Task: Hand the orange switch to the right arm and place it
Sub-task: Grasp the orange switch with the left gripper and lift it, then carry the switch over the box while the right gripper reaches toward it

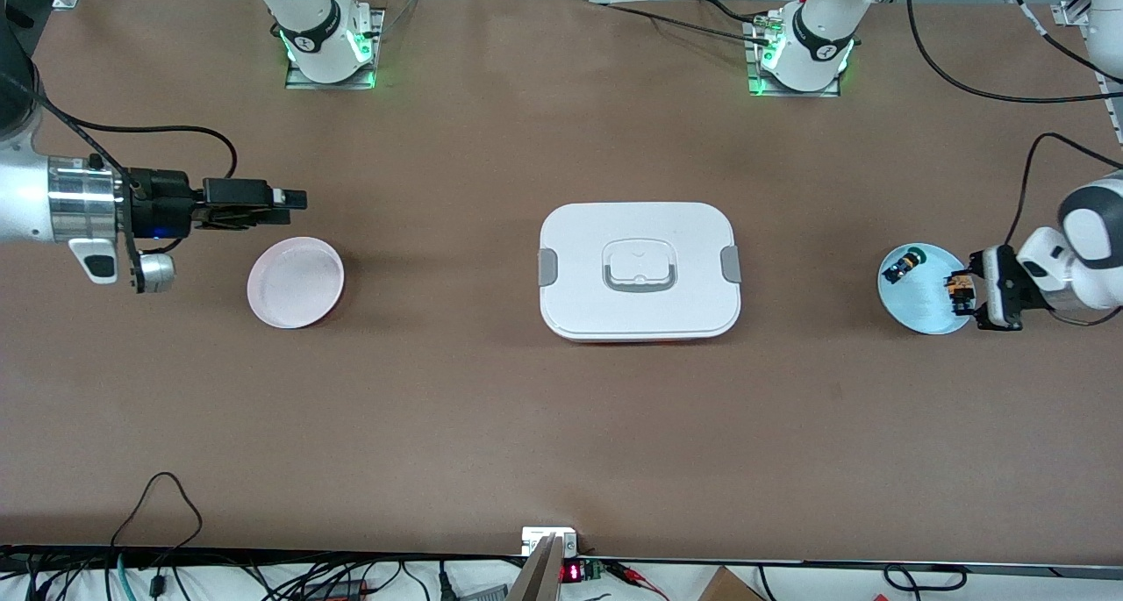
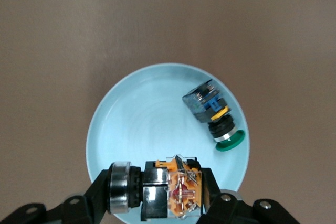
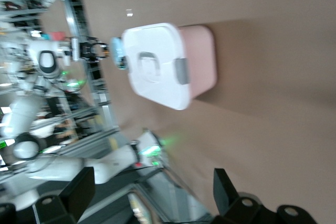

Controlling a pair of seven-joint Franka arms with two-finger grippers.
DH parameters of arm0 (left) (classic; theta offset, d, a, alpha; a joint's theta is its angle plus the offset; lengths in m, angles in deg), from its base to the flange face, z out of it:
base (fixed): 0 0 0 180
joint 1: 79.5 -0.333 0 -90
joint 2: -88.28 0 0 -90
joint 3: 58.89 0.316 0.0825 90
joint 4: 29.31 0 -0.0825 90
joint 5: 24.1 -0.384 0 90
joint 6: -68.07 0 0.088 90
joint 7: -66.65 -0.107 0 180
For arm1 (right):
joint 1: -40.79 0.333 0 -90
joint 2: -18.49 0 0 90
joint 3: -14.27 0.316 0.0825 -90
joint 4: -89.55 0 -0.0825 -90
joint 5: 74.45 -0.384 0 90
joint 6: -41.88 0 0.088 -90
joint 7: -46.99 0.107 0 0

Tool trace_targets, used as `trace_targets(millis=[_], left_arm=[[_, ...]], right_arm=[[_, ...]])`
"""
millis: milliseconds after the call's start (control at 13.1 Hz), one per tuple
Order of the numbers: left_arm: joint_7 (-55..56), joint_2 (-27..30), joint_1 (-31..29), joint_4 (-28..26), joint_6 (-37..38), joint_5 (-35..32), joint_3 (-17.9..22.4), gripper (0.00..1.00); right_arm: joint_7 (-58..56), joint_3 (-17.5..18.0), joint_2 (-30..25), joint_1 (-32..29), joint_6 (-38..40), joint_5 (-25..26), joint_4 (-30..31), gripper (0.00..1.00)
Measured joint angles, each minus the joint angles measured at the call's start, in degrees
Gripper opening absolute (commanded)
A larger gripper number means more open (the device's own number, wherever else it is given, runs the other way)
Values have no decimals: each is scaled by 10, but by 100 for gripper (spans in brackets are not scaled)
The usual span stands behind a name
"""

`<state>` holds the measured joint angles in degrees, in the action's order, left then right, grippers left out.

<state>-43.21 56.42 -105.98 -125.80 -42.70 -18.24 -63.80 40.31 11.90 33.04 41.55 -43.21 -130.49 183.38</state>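
The lidded box [image 1: 640, 270] sits at the middle of the worktop [image 1: 561, 425]. Toward the right arm's end lies an empty dish [image 1: 296, 282], well apart from the box. Toward the left arm's end lies a plate [image 1: 917, 298], also well apart from the box. A second switch [image 2: 214, 115] lies on the plate. The left tool [image 1: 963, 292] is over the plate's edge, clamped on the orange switch [image 2: 165, 188] just above the plate. The right tool [image 1: 294, 200] is over the worktop beside the dish, fingers spread.
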Motion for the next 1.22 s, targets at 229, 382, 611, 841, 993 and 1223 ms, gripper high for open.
trace_targets(millis=[229, 382, 611, 841, 993, 1223], left_arm=[[-18, 0, -1, 52, 111, 81, -1, 0], [-43, -1, -2, 62, 201, 168, -2, 0], [-47, -3, 5, 67, 331, 324, -6, 0], [-34, -12, 69, 68, 404, 478, -16, 0], [-29, -17, 137, 67, 411, 578, -28, 0], [-28, -35, 253, 68, 371, 754, -33, 0]], right_arm=[[0, 0, 2, 4, -2, -64, 23, 100], [0, 0, 4, 9, -2, -105, 36, 100], [0, 1, 14, 11, -3, -175, 52, 100], [-8, 1, 28, 24, -3, -225, 54, 100], [-16, 1, 35, 36, -3, -251, 60, 100], [-24, 1, 40, 47, -3, -295, 89, 100]])
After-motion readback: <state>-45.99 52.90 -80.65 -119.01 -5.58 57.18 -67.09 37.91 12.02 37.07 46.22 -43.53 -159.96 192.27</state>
